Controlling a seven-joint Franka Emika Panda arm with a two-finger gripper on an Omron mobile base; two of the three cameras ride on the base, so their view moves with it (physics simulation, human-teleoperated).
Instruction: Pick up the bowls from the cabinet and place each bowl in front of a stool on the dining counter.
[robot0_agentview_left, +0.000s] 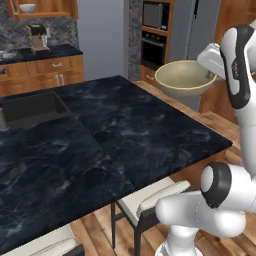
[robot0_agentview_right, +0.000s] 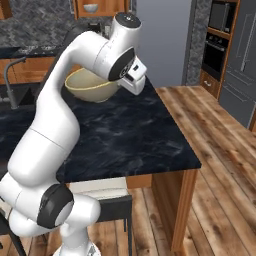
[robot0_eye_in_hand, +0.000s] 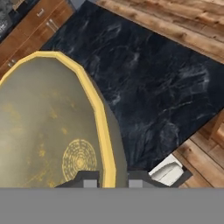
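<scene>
While the olive-tan bowl (robot0_agentview_left: 184, 78) is carried above the black marbled table (robot0_agentview_left: 125, 130), the hand (robot0_eye_in_hand: 109, 180) is closed on its rim, one fingertip inside the wall and one outside, as the hand view shows. The bowl hangs clear of the stone, over the table's far right part in the left base view, with its opening roughly level.

Hazards, judged from this pose:

- Rim slip. The grip takes a thin rim at one side only, so the bowl's weight hangs off the fingers. A fast swing or a hard stop may rotate the bowl in the grip or drop it.
- Edge overshoot. The target is the table edge above a stool (robot0_agentview_left: 150, 200), whose cream seat tucks under the near edge. Release too close to that edge may leave the bowl overhanging; it could fall onto the seat or the wooden floor (robot0_agentview_right: 220, 150).
- Hard landing. Descending too fast may strike the base on the stone and jar the grip.
- Tilted release. If the bowl is set down rim-low, it may rock or slide.

The second bowl (robot0_agentview_left: 27, 8) sits in the open wall cabinet (robot0_agentview_left: 60, 10), awaiting a later trip.
</scene>
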